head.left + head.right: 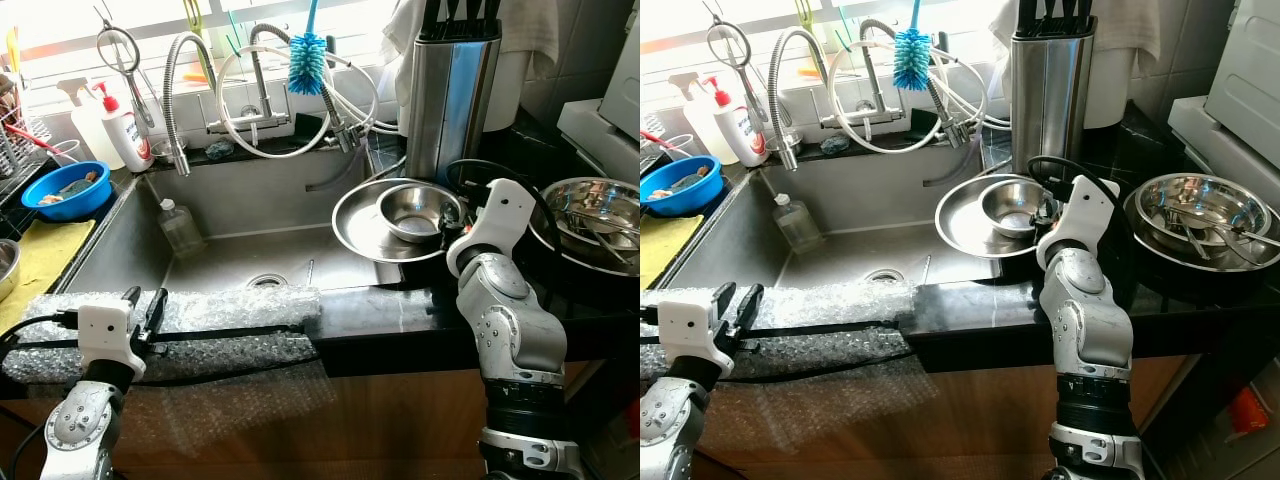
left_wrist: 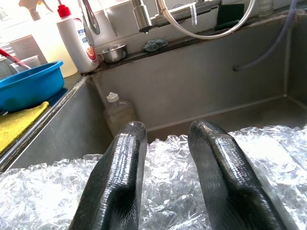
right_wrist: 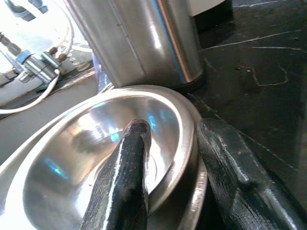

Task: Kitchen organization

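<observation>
Your right gripper [image 3: 168, 158] straddles the rim of the small steel bowl [image 1: 418, 212]: one finger inside, one outside, jaws apart and not yet clamped. The small steel bowl sits nested in a wide steel dish [image 1: 360, 232] at the right edge of the sink [image 1: 250, 200], just in front of the knife block [image 1: 452, 95]. Further right, a large bowl of utensils [image 1: 590, 215] rests on the dark counter [image 3: 268, 72]. Your left gripper [image 2: 165, 177] rests with fingers apart on the bubble wrap [image 1: 230, 325] along the near sink edge. The step in hand appears to be grasping the small bowl; next, close on the rim, then lift straight up to clear the dish.
</observation>
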Motion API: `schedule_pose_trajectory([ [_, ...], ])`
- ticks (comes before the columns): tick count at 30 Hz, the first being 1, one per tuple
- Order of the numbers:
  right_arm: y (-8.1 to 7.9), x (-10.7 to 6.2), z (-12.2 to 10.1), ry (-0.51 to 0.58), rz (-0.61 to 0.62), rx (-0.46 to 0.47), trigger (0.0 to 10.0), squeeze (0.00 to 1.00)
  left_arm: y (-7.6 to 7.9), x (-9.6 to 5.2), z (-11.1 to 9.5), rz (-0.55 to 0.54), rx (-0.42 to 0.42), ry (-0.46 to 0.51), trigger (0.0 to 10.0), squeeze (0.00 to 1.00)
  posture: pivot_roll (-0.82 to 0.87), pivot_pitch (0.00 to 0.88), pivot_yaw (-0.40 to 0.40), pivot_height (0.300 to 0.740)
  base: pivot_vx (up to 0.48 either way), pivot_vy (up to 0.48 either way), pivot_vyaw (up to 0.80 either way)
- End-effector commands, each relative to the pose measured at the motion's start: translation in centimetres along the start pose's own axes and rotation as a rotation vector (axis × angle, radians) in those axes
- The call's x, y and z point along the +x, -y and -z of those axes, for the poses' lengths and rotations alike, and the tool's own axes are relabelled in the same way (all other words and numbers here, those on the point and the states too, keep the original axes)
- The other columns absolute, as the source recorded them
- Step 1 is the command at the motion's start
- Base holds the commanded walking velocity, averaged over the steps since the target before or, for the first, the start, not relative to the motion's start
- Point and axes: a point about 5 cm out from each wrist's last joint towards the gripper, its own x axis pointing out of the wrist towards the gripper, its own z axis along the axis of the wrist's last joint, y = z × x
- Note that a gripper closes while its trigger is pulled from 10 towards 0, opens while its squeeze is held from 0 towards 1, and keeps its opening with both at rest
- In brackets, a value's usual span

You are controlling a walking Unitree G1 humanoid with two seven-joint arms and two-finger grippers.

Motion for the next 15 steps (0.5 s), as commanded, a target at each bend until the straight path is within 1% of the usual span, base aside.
schedule_pose_trajectory([
  [1,-0.1,-0.1,0.0,-0.005,0.006,0.002,10.0,0.0,0.6,0.1,0.5,0.039,0.0,-0.037,10.0,0.0,-0.05,0.0,0.132,0.74,0.0,0.0,0.0],
  [3,0.1,-0.2,0.0,-0.003,0.019,0.004,10.0,0.0,0.7,0.2,0.5,0.041,-0.001,-0.036,10.0,0.0,-0.05,0.0,0.132,0.74,0.0,0.0,0.0],
  [4,0.4,-0.2,-0.1,0.007,0.056,0.01,10.0,0.0,0.8,0.2,0.4,0.043,-0.003,-0.033,10.0,0.0,-0.05,0.0,0.133,0.74,0.0,0.0,0.0],
  [6,0.6,-0.2,-0.2,0.016,0.081,0.014,10.0,0.0,0.8,0.2,0.4,0.044,-0.004,-0.033,10.0,0.0,-0.05,0.0,0.133,0.74,0.0,0.0,0.0],
  [7,1.1,-0.3,-0.6,0.039,0.126,-0.004,10.0,0.0,0.8,0.2,0.4,0.045,-0.005,-0.032,10.0,0.0,-0.05,0.0,0.134,0.74,0.0,0.0,0.0],
  [10,1.3,-0.4,-0.8,0.057,0.154,-0.024,10.0,0.0,0.8,0.2,0.4,0.045,-0.006,-0.032,10.0,0.0,-0.05,0.0,0.134,0.74,0.0,0.0,0.0],
  [11,1.7,-0.5,-1.2,0.088,0.188,-0.056,10.0,0.0,0.8,0.2,0.4,0.044,-0.007,-0.031,10.0,0.0,-0.05,0.0,0.134,0.74,0.0,0.0,0.0],
  [15,1.8,-0.5,-1.4,0.108,0.204,-0.074,10.0,0.0,0.8,0.3,0.4,0.043,-0.008,-0.031,10.0,0.0,-0.05,0.0,0.134,0.74,0.0,0.0,0.0],
])
